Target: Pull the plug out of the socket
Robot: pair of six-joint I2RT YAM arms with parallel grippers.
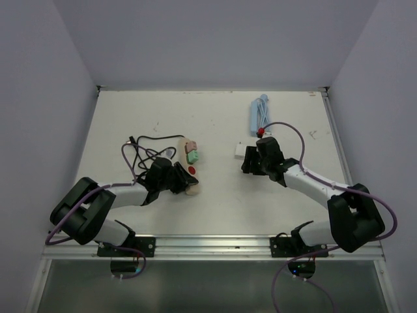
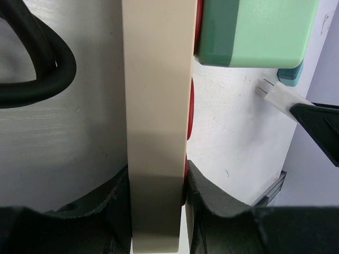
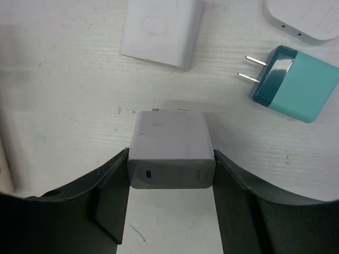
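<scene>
While the left gripper (image 2: 157,182) clamps the beige power strip (image 2: 156,95), the right gripper (image 3: 170,159) pinches the white plug (image 3: 169,135) between its fingers (image 3: 106,201). It sits clear of the strip, just right of the table's (image 1: 215,215) middle.

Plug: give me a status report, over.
Left gripper shut on strip. Right gripper shut on white plug, clear of strip. Green plug in strip; teal plug loose nearby, not blocking.

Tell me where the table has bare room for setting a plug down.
Bare: the far-left table beyond the black cable, and the middle lane between power strip and right gripper. Crowded: around the cable, and by the white charger and teal plug.
</scene>
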